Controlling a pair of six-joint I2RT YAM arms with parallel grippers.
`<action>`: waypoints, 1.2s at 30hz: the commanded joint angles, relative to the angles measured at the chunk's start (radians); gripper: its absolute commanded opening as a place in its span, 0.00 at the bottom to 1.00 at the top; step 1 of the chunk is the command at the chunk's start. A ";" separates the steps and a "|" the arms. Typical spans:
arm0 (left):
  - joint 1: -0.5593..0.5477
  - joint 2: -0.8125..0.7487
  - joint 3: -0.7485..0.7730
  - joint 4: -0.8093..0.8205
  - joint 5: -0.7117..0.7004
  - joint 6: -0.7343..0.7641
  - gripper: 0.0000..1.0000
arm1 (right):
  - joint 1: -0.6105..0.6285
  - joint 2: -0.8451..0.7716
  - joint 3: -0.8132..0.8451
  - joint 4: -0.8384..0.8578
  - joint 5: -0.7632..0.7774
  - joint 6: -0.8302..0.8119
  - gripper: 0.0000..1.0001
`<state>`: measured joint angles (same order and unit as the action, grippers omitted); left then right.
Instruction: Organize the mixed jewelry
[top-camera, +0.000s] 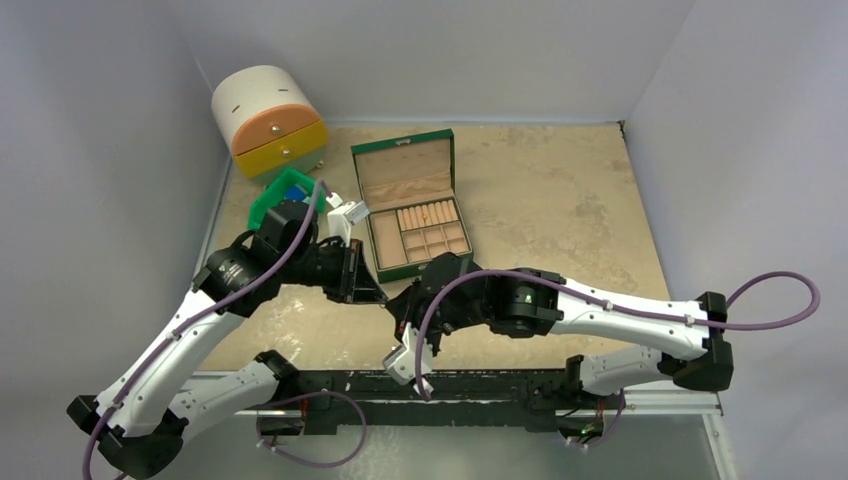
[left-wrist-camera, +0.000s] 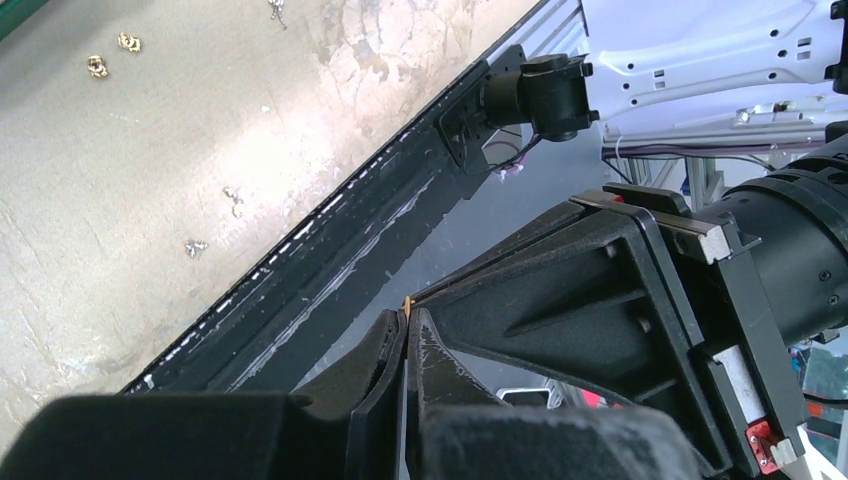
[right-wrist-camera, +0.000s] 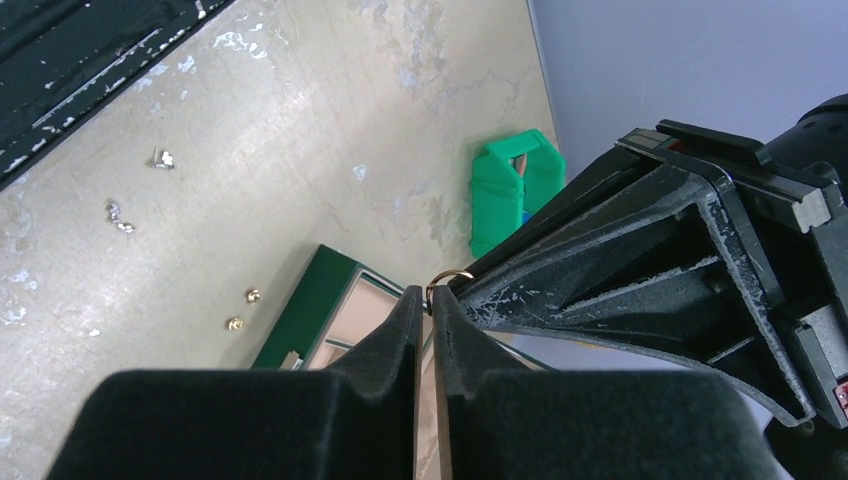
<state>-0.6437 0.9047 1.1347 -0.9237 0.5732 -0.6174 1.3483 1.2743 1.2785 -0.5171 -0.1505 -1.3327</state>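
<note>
The left end effector (left-wrist-camera: 407, 315) and right end effector (right-wrist-camera: 428, 298) meet tip to tip, both pinching one gold ring (right-wrist-camera: 450, 277) above the surface (right-wrist-camera: 300, 130); light, stiff and slippery, it is likely safest gripped across its band.

Gold ring (right-wrist-camera: 452, 276): only its upper arc shows above the closed right gripper (right-wrist-camera: 428, 298). Green jewelry box (right-wrist-camera: 305, 305): mostly hidden behind that gripper. Loose pieces (left-wrist-camera: 97, 66): too small to identify.

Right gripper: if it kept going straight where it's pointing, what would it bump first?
Probably the left gripper, which meets it tip to tip at the ring; depth is hard to judge.
</note>
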 joint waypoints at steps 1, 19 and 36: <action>-0.006 -0.019 0.009 0.044 0.004 -0.012 0.00 | 0.005 -0.071 -0.018 0.106 0.021 0.025 0.14; -0.007 -0.211 -0.022 0.202 -0.353 0.003 0.00 | -0.020 -0.256 -0.263 0.488 0.320 0.905 0.41; -0.006 -0.457 -0.172 0.517 -0.366 -0.022 0.00 | -0.310 -0.165 -0.251 0.826 -0.317 1.680 0.49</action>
<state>-0.6449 0.4904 0.9855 -0.5598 0.1898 -0.6193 1.0512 1.1088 1.0111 0.0994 -0.2638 0.1490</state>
